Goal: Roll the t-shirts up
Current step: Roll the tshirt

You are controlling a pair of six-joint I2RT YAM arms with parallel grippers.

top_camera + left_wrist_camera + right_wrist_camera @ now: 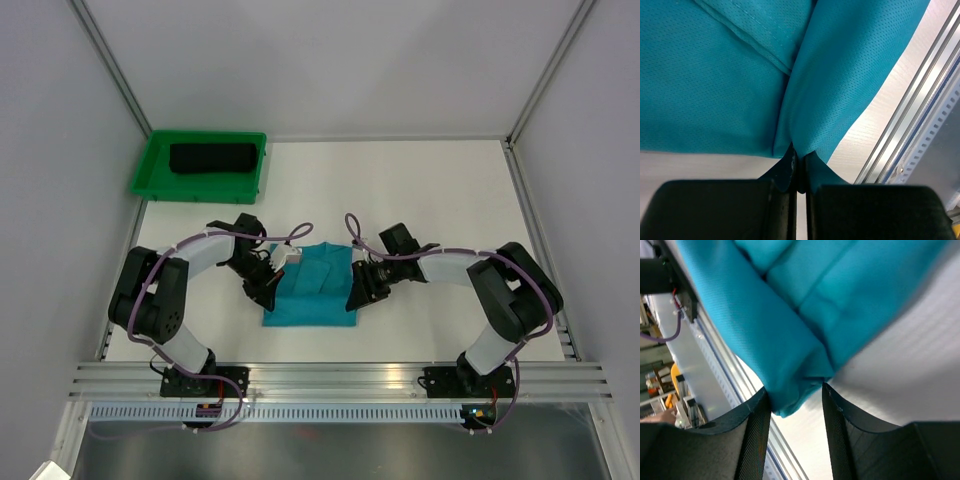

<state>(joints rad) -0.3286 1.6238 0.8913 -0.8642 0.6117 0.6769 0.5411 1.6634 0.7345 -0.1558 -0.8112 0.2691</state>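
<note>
My left end effector [799, 181] is clamped on the left edge of the teal t-shirt [715, 90], which lies midway along the near edge of the bench [430, 190]. My right end effector [796, 399] stands apart around the shirt's right edge. Rolling now risks a skewed roll, because the right side is loose.

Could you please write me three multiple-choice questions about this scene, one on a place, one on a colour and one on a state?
1. Where does the black t-shirt lie? A. in the green tray B. on the bare table C. over an arm
2. What colour is the t-shirt between the two arms? A. red B. teal C. white
3. How does the left gripper stand? A. wide open B. out of view C. shut on the teal cloth
Answers: 1 A, it lies rolled in the tray; 2 B, both wrist views show teal cloth; 3 C, its wrist view shows cloth pinched between its shut jaws.
</note>
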